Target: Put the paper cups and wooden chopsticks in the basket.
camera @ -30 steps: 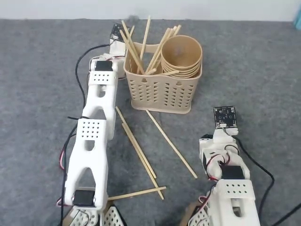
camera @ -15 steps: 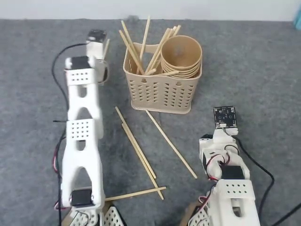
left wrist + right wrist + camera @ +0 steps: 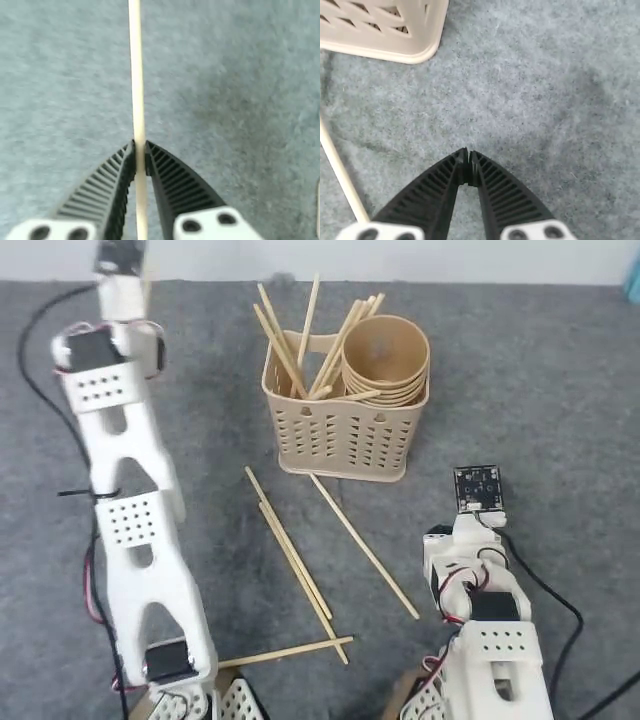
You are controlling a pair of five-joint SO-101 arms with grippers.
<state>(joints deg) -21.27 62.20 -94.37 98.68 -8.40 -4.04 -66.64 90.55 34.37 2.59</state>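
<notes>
Left wrist view, held item: a pale, slender wooden chopstick (image 3: pixel 135 75) runs lengthwise between the left arm's jaws, which are closed on it at their tips. It hangs above bare grey pile.
Reason for hold: the pinch at the tips appears intended to keep the stick in line with the jaws, so that it can be lowered end-first into a container.
Left arm (image 3: pixel 115 440): in the high view it is stretched to the far left corner of the surface, well apart from the basket. The held stick is therefore judged to be in carriage, not yet delivered.
Basket: a beige perforated plastic basket (image 3: pixel 340 435) stands upright at the far centre of the surface.
Basket contents: a nested stack of brown paper cups (image 3: pixel 385 355) fills its right side. A bundle of wooden chopsticks (image 3: pixel 290 350) leans out of its left side. The cup portion of the task looks complete.
Loose sticks: four, as far as can be counted, lie flat on the grey carpeted surface (image 3: pixel 560 420). There is a close pair (image 3: pixel 290 545), a long single stick (image 3: pixel 365 545) running out from the basket's foot, and one (image 3: pixel 290 650) lying crosswise nearest the arm bases.
Right arm (image 3: pixel 480 610): it stands near its base, to the right of the loose sticks.
Right jaws: closed on nothing, above the surface just short of the basket's corner (image 3: pixel 395 35), with one loose stick (image 3: pixel 340 170) beside them.
Outstanding work: the held stick and the four loose ones.
</notes>
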